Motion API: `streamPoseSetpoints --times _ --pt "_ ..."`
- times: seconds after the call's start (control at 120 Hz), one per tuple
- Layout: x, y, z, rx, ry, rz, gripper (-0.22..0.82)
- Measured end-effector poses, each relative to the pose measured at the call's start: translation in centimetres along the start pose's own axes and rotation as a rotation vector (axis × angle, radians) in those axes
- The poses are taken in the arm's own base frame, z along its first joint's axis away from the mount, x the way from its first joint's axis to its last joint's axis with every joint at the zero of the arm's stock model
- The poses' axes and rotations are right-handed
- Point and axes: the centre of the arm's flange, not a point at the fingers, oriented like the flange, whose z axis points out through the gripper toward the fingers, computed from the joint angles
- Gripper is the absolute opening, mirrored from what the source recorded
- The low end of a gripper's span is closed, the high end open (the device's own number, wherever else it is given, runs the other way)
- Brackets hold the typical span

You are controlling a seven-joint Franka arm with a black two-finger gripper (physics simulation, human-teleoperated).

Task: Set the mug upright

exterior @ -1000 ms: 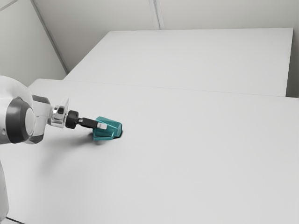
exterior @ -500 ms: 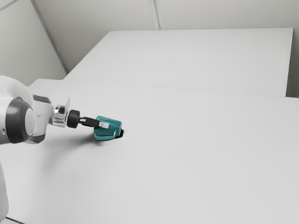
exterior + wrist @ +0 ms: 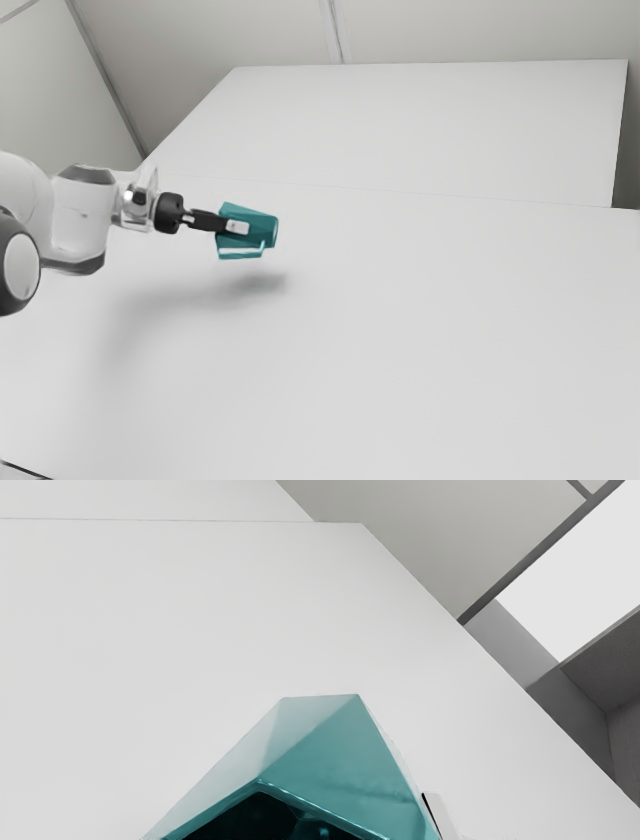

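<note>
A white table (image 3: 420, 370) spreads from the near side. At the exterior view's left, a white robot arm (image 3: 85, 215) reaches right, its black gripper (image 3: 236, 227) pinching a teal mug (image 3: 262, 224), one pale fingertip (image 3: 239, 228) against the mug's near side. The mug is raised above the table, lying on its side in the air: mouth (image 3: 240, 817) toward the gripper, base toward the exterior view's right, handle (image 3: 240, 256) low. A soft shadow (image 3: 250, 286) falls below. Farther off stands a pale wall (image 3: 480, 30).
</note>
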Motion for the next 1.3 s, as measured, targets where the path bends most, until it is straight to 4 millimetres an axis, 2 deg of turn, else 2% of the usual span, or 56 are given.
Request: streamPoseSetpoints --times 0.117,0.2,0.333,0.458,0.742,0.958,1.3 --pt "1.9 1.5 1.5 0.062 -0.099 0.056 -0.16" --pt "2.4 1.8 2.4 0.122 -0.173 0.077 -0.16" --pt "3.5 2.6 2.1 0.232 -0.305 0.121 -0.15" --pt "4.9 3.7 3.0 0.321 -0.445 0.168 -0.15" --pt "6.1 4.6 5.8 0.462 -0.625 0.176 -0.16" --pt "5.0 5.5 6.6 0.528 -0.699 0.112 -0.15" --pt "3.1 7.0 9.4 0.571 -0.736 -0.014 -0.15"
